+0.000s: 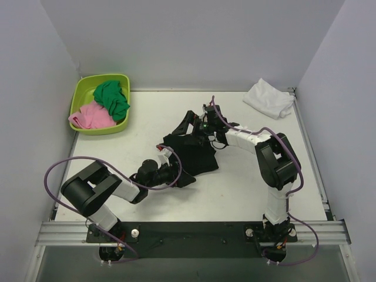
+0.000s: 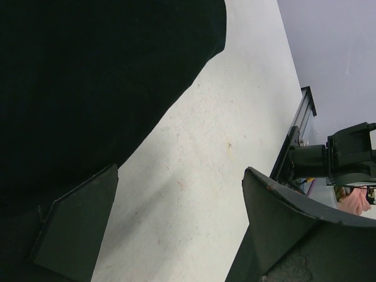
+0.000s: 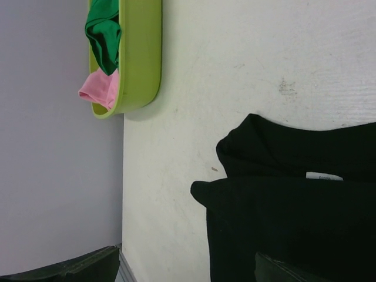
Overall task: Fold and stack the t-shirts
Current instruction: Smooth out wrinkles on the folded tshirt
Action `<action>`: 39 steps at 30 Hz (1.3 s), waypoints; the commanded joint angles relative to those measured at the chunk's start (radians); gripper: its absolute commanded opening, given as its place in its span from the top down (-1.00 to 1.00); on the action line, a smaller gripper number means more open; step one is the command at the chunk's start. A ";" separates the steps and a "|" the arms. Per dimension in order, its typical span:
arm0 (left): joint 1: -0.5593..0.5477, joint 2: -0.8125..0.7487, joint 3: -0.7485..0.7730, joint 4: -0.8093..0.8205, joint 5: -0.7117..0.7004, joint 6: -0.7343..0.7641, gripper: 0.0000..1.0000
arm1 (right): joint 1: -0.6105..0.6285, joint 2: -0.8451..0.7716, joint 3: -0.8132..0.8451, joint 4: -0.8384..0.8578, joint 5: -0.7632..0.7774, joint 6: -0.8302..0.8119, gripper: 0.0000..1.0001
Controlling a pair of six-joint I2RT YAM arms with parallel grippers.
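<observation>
At table centre, black t-shirt; white t-shirt far-right corner.

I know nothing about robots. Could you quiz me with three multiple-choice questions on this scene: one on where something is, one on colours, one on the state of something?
1. Where on the table is the white t-shirt? A) far right corner B) near left corner C) centre
2. The lime-green tub holds cloths of which colours? A) blue and yellow B) green and pink C) red and grey
3. The left gripper and right gripper are: A) both shut B) both open C) one open, one shut

Answers: 1 A, it sits folded by the far right edge; 2 B, a green cloth and a pink cloth show in it; 3 B, each wrist view shows its fingers spread wide apart.
</observation>
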 commanded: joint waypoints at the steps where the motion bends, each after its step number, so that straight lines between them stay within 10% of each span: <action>1: 0.003 0.043 -0.011 0.154 0.027 -0.017 -0.93 | 0.000 -0.036 -0.032 0.054 -0.031 0.006 -1.00; 20: -0.015 -0.203 0.026 -0.049 0.073 0.003 -0.94 | -0.010 -0.033 -0.048 0.080 -0.045 0.014 -1.00; 39: 0.117 -0.039 0.072 0.023 0.083 0.056 -0.94 | -0.029 -0.028 -0.045 0.081 -0.059 0.003 -1.00</action>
